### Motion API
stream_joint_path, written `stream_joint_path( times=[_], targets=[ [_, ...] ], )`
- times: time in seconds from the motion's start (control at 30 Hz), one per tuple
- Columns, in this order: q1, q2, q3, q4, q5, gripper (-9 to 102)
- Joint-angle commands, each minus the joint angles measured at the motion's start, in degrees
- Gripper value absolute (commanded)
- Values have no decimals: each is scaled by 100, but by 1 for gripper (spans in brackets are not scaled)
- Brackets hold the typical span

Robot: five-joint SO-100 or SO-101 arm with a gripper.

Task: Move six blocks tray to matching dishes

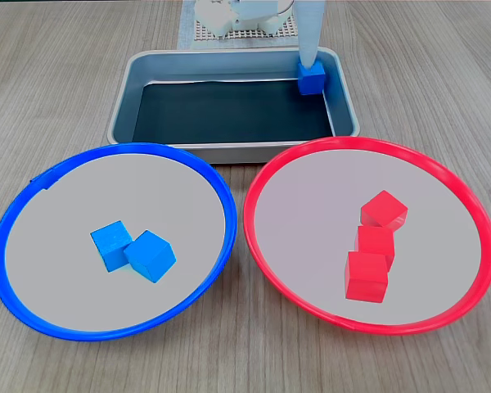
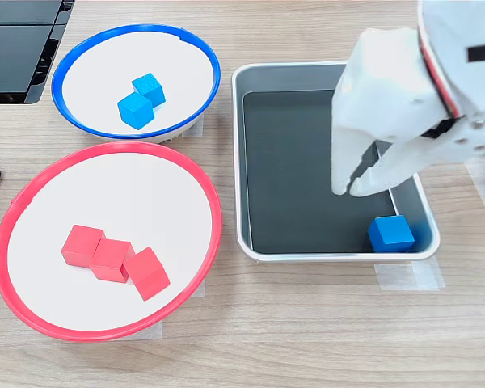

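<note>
Two blue blocks (image 1: 132,250) touch in the blue-rimmed dish (image 1: 33,188). Three red blocks (image 1: 373,246) cluster in the red-rimmed dish (image 1: 466,205). One blue block (image 2: 390,233) sits in a corner of the grey tray (image 2: 255,77)

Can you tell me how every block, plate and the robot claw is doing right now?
Red blocks: three, all in the red dish.
Blue blocks: two in the blue dish.
Last blue block: in a corner of the tray.
Gripper: above the tray, nearly closed, empty.
</note>
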Motion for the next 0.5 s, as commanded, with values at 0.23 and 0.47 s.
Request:
stream_joint_path(
  times=[0.23, 0.47],
  targets=[
    [53, 527, -132, 1529, -387, 4],
    [-220, 308, 185, 826, -176, 16]
  ],
)
